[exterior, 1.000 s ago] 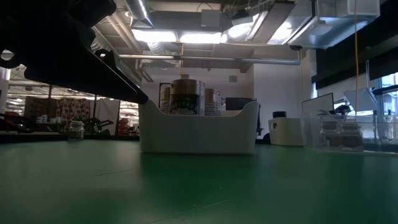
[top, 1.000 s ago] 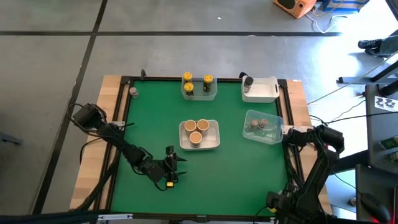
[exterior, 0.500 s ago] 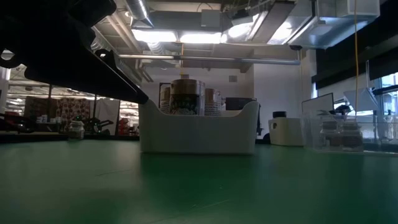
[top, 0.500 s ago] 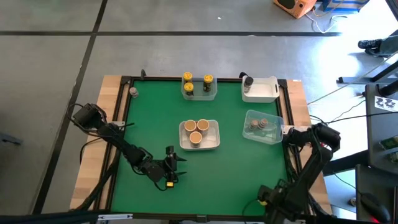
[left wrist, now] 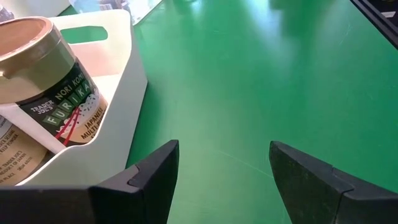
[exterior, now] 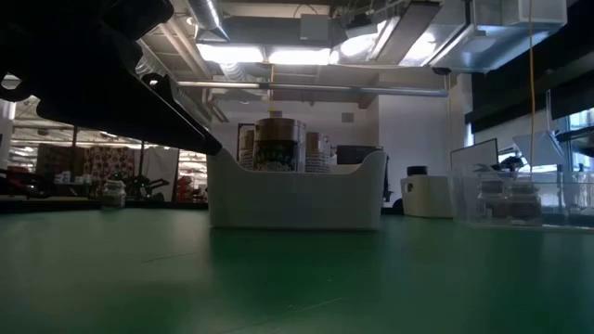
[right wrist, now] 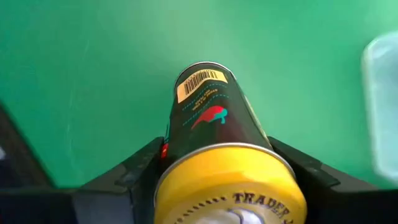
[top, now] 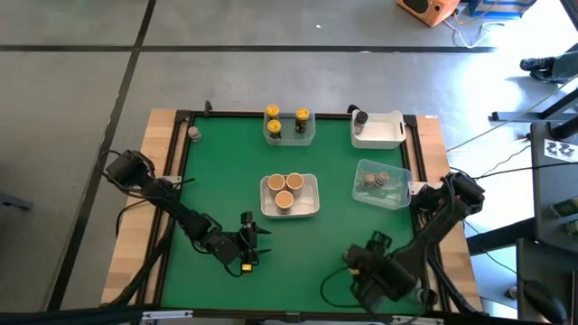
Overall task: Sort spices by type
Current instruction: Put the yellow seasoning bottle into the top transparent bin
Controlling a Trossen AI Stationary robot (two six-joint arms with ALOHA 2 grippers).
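Yellow-capped jars (top: 287,125) in far tub, tan-capped jars (top: 285,188) centre, one yellow-capped jar (right wrist: 217,143) between fingers.

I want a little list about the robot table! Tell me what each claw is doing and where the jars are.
table: green mat
left gripper: open, empty, near the front edge beside the middle tub
right gripper: shut on a yellow-capped jar, at the front right
middle tub: three tan-capped jars
back tub: three yellow-capped jars
clear tub: brown-capped jars
white tub: one dark-capped jar
loose jar: back left corner
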